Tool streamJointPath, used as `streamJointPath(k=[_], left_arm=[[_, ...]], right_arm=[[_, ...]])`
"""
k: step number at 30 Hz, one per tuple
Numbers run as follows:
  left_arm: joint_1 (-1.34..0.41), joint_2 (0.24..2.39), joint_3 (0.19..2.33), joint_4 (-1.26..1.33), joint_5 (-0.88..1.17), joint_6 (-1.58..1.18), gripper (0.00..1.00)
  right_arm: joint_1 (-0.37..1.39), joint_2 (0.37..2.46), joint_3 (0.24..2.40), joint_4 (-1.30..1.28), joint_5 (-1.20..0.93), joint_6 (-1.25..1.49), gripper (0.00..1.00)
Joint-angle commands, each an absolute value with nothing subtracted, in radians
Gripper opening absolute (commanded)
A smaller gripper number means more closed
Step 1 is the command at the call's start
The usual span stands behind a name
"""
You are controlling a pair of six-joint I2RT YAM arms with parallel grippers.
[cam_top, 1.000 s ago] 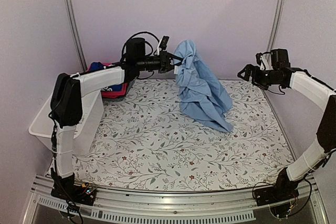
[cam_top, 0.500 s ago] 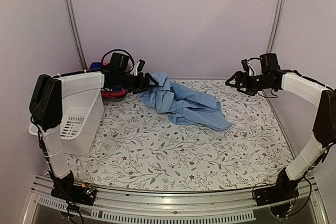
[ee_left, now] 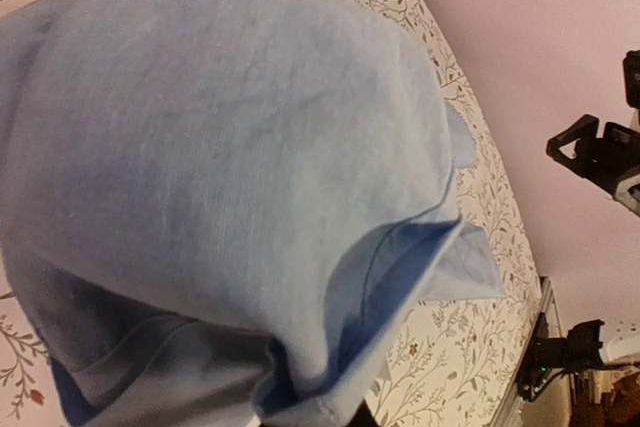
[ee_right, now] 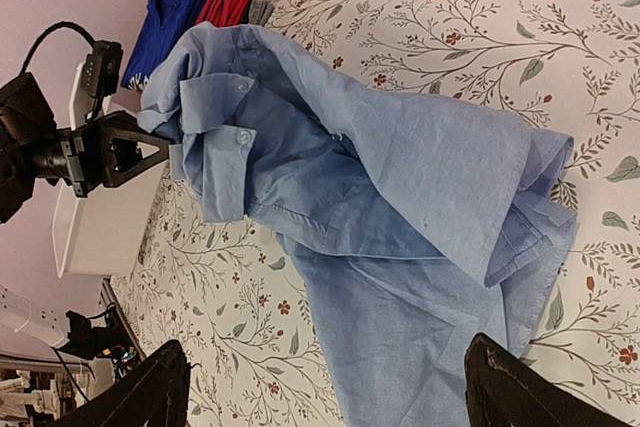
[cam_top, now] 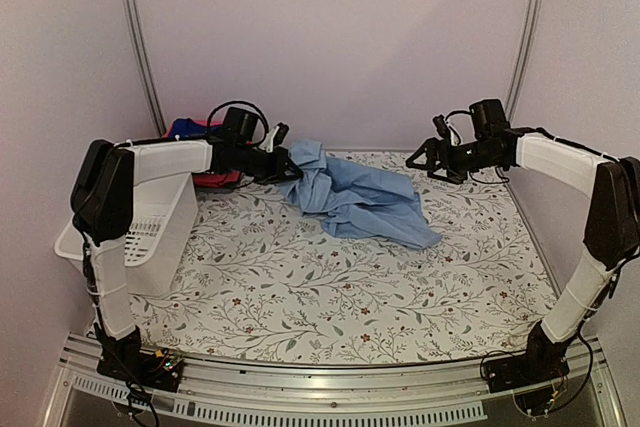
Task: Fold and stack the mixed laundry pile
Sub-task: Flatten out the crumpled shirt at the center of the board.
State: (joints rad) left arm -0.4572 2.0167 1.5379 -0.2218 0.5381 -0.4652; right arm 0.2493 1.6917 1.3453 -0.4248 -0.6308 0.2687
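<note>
left arm [cam_top: 165,158] stretched out level, elbow high on the near-left. left gripper [cam_top: 288,162] sits at the left edge of the pale-blue shirt [cam_top: 360,197], jaws clamped on a bunch of its cloth. right arm [cam_top: 560,160] reaches in level from the right. right gripper [cam_top: 416,160] hangs just off the shirt's far-right side, no contact, fingers [ee_right: 150,392] spread wide and aimed at the shirt.

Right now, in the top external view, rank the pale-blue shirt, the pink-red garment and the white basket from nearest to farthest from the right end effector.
From the right end effector:
1. the pale-blue shirt, crumpled mid-table, just to its left.
2. the pink-red garment, at the far-left corner.
3. the white basket, at the left table edge, closer to the camera.
</note>
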Motion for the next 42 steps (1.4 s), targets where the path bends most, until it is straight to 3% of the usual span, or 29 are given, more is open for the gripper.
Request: streamJointPath(k=[1, 11, 18, 24, 32, 42], left_arm=[[-0.503, 2.06, 1.658, -0.243, 0.561, -0.423, 0.0], [-0.733, 2.077, 2.076, -0.293, 0.716, -0.313, 0.0], [-0.646, 1.915, 1.815, -0.083, 0.703, -0.449, 0.0], [-0.643, 1.94, 1.863, -0.119, 0.729, -0.451, 0.0], [-0.634, 1.926, 1.842, -0.067, 0.779, -0.483, 0.0], [-0.596, 1.889, 1.804, -0.016, 0.829, -0.521, 0.0]], right_arm=[[0.25, 1.678, 1.365, -0.444, -0.625, 0.272, 0.94], [0.254, 1.646, 1.326, -0.417, -0.64, 0.291, 0.94], [0.285, 1.644, 1.314, -0.361, -0.651, 0.325, 0.95], [0.43, 1.67, 1.375, -0.347, -0.6, 0.294, 0.98], [0.607, 1.645, 1.383, -0.385, -0.22, 0.218, 0.99], [0.673, 1.638, 1.292, -0.418, -0.048, 0.096, 0.99]])
